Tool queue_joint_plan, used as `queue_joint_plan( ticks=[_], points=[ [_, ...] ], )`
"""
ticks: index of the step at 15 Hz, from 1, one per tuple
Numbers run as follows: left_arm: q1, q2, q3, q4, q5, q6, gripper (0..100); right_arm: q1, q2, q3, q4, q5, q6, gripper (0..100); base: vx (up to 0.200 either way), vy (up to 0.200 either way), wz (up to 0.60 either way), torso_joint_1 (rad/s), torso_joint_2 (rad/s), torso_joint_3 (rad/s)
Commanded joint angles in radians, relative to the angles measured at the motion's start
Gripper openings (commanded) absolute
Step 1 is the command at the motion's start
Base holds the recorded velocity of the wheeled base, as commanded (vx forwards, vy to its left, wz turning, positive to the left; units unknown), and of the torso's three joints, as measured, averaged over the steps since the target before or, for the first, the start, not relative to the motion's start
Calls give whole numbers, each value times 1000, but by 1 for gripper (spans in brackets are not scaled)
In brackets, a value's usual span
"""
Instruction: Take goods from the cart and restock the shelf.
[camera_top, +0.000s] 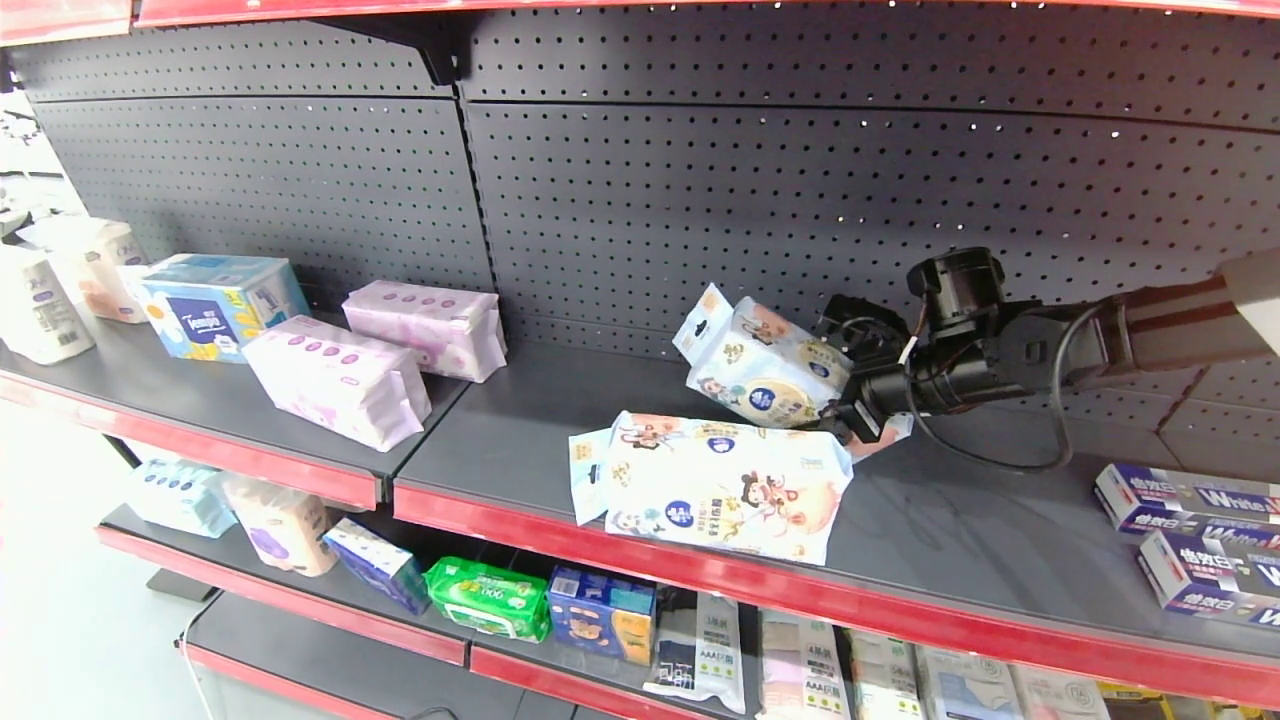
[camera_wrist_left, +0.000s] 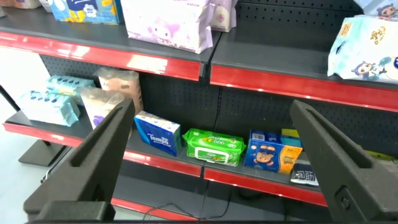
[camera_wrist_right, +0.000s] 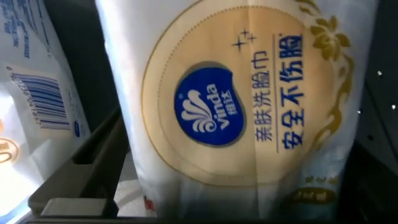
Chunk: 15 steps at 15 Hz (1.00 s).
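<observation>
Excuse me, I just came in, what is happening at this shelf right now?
A robot is restocking a store shelf. Its right gripper is open around a white pack tilted over the shelf board, just behind a similar pack that lies flat near the front edge. The left gripper is empty, with its fingers open, low in front of the lower shelves.

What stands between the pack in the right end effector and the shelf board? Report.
Nothing visible. The pack, tilted in the open right end effector, is over bare shelf board; the flat pack lies in front, toward the edge.
</observation>
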Motion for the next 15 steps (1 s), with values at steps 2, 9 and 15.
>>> queue_joint_plan(
  ticks=[2, 9, 15],
  points=[
    [0, 0, 0, 0, 0, 0, 100, -4, 0, -16, -3, 1, 1, 100, 0, 0, 0, 0, 0, 0],
    [0, 0, 0, 0, 0, 0, 100, -40, -28, -32, -3, 10, 6, 100, 0, 0, 0, 0, 0, 0],
    [0, 0, 0, 0, 0, 0, 100, -84, -103, 16, 5, 45, 14, 100, 0, 0, 0, 0, 0, 0]
  ],
)
